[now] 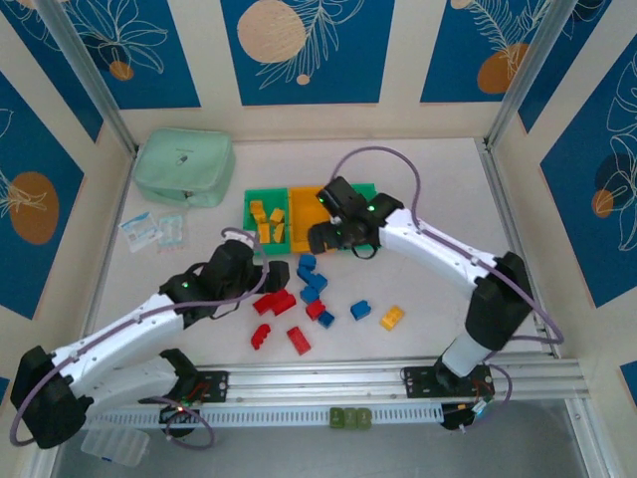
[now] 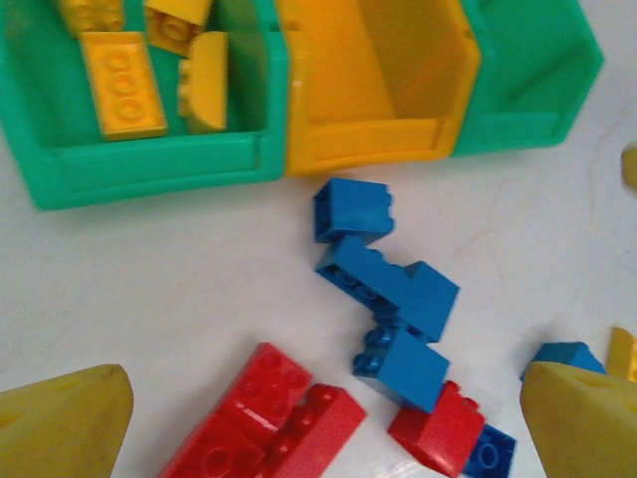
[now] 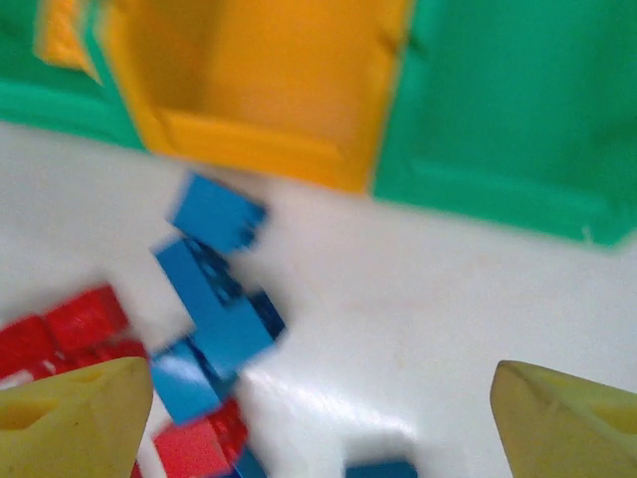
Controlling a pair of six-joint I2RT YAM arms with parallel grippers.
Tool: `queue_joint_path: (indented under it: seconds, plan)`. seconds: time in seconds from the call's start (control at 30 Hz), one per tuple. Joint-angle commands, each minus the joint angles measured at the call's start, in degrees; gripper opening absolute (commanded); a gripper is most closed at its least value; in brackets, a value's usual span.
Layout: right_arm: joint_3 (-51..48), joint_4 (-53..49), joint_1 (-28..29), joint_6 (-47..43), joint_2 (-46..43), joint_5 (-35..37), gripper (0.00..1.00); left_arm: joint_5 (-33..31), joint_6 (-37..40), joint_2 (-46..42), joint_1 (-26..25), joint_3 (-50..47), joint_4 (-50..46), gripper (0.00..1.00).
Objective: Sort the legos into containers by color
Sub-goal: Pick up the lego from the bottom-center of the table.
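Yellow legos (image 1: 269,224) in left green bin (image 1: 267,194); blue legos (image 1: 312,281), red legos (image 1: 274,302) loose on table (image 1: 428,284).

The three containers (image 1: 302,204) stand joined in a row at the far centre of the table (image 1: 428,179). Several stored legos (image 2: 121,85) lie in the left container (image 2: 149,171). The loose legos (image 1: 304,294) lie on the table at 6 o'clock from the row, with two outlying legos (image 1: 391,318) at 3 o'clock from that cluster. The zip pouch (image 1: 184,167) lies at 10 o'clock from the row. The small packets (image 1: 151,231) lie at 7 o'clock from the pouch.
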Motion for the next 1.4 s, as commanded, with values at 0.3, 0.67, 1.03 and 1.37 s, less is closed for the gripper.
queue_joint_path:
  seconds: [0.3,0.67,1.03,1.37]
  plan:
    - [-23.5,-14.9,-0.9,27.6,-18.1,0.6,0.91,6.5,5.4,7.2,-5.7,2.8,9.9,0.99]
    - [-34.7,-3.2,-0.9,34.9,-18.3,-4.8,0.79,7.3,6.1,9.7,-6.9,3.2,11.6,0.99]
    - [-37.2,4.3,-1.1,36.0,-13.5,-5.8,0.63,6.7,5.7,8.7,-6.8,3.0,10.2,0.99]
    - [-38.6,5.8,-1.5,35.3,-12.2,-4.8,0.5,6.6,5.7,9.8,-6.8,4.2,9.8,0.99]
